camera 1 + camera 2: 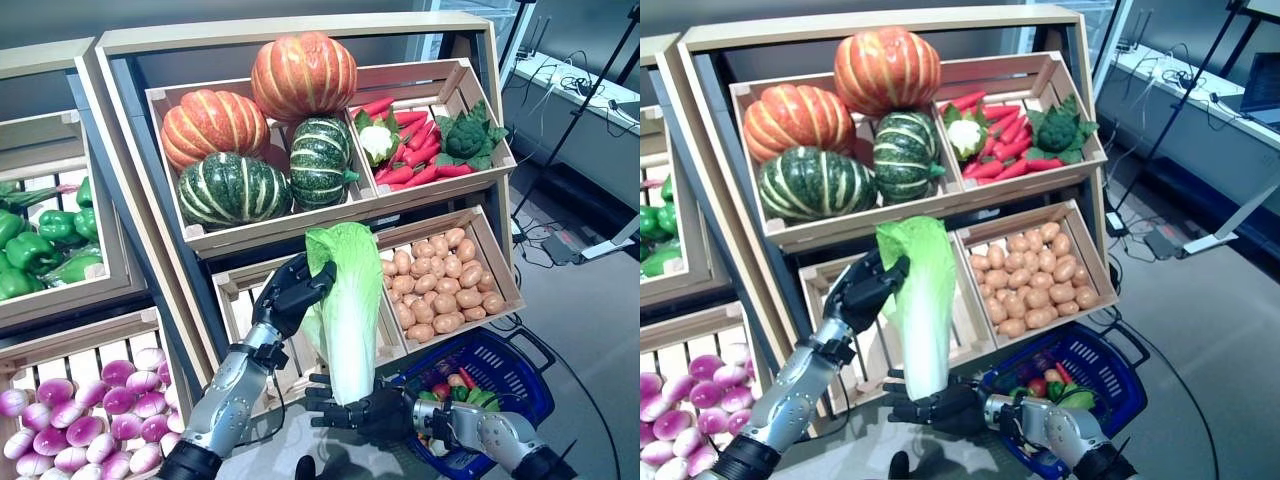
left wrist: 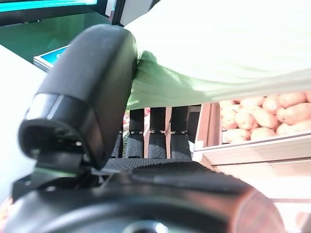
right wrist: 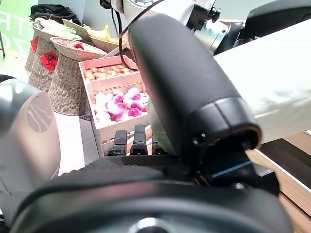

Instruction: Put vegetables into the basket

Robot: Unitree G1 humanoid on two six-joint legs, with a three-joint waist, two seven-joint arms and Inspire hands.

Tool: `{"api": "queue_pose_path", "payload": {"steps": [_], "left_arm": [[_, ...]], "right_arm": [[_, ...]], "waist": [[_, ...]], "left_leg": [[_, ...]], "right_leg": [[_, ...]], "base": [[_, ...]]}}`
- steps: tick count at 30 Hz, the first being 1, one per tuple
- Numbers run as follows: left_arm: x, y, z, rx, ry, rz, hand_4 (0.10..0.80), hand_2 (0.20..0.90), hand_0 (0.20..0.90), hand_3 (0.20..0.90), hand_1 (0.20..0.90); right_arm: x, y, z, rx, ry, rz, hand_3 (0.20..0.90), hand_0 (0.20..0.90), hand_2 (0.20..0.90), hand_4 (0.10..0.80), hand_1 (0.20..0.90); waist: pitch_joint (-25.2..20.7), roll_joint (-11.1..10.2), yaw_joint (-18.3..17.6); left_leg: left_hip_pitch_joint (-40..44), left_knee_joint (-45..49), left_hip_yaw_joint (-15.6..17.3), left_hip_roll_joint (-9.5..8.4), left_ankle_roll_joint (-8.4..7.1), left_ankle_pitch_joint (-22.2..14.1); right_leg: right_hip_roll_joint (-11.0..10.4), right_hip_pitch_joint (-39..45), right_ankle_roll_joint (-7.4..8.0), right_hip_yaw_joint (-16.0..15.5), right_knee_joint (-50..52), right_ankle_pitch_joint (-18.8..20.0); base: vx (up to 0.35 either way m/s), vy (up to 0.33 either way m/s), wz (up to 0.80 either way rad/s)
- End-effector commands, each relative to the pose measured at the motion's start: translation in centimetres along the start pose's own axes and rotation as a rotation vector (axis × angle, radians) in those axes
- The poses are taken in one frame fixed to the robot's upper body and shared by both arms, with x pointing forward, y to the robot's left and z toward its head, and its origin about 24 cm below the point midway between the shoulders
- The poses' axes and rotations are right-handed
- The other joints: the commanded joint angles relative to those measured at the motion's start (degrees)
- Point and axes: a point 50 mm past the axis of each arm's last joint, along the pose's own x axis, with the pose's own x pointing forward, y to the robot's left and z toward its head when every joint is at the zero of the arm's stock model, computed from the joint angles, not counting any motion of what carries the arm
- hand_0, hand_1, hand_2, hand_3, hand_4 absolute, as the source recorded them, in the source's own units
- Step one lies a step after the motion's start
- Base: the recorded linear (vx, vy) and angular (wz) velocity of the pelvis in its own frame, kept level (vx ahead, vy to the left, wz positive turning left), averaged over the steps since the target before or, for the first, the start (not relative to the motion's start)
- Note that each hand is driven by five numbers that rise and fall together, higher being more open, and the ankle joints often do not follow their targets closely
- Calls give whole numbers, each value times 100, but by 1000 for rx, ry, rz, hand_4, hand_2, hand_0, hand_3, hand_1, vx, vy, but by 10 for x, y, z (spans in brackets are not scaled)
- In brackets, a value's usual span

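A tall napa cabbage [image 1: 350, 300] with green leaves and a white base stands upright in front of the lower shelf, held by my left hand. My left hand [image 1: 288, 295] pinches its leafy upper left side; the left wrist view shows the thumb [image 2: 92, 82] pressed onto the leaf [image 2: 218, 53]. My right hand [image 1: 375, 412] is open at the white base, not yet gripping it. The blue basket [image 1: 520, 390] sits low at the right, just right of the right hand. It holds several vegetables [image 1: 460, 390].
A wooden rack stands behind the cabbage. Pumpkins [image 1: 260, 130], red chili peppers, broccoli [image 1: 465, 138] and a cauliflower [image 1: 377, 140] fill its top crates. A potato crate [image 1: 445, 285] sits right of the cabbage. Green peppers [image 1: 40, 245] and purple bulbs [image 1: 80, 410] are at the left.
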Motion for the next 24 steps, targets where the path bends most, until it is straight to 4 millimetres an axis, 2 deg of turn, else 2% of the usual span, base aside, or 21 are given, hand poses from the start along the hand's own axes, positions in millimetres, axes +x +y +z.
{"api": "queue_pose_path", "payload": {"steps": [1,11,12,13,15,24], "left_arm": [[25,-29,27,63,-107,-199,400,300,300,300,300],[22,-23,17,161,-21,-219,400,300,300,300,300],[22,-23,15,159,-18,-219,400,300,300,300,300],[22,-22,15,155,-17,-218,400,300,300,300,300],[22,-21,15,153,-18,-216,400,300,300,300,300],[22,-24,14,155,-17,-227,400,300,300,300,300]], "right_arm": [[20,61,52,-102,-258,410,900,900,900,800,900],[17,64,60,-115,-300,396,900,900,900,800,900],[17,65,59,-110,-305,398,568,568,568,579,568],[17,64,60,-111,-307,399,429,429,429,486,429],[17,64,60,-107,-311,398,300,300,300,400,300],[16,63,63,-103,-337,388,300,300,300,400,300]], "waist": [[-114,-242,90],[-91,-211,73],[-80,-212,75],[-72,-211,75],[-71,-210,77],[-56,-207,78]], "left_leg": [[528,9,74,111,-204,-796],[520,9,87,126,-207,-784],[519,9,91,126,-210,-780],[524,9,90,127,-208,-779],[527,9,95,130,-207,-781],[539,9,88,136,-209,-787]], "right_leg": [[-446,-240,63,246,-33,622],[-440,-258,77,266,-23,615],[-444,-261,79,258,-26,624],[-441,-261,76,258,-15,618],[-443,-256,74,255,-17,615],[-449,-241,77,252,-26,617]], "base": [[0,0,0],[0,0,0],[0,0,0],[0,0,0],[0,0,0],[0,0,0]]}}
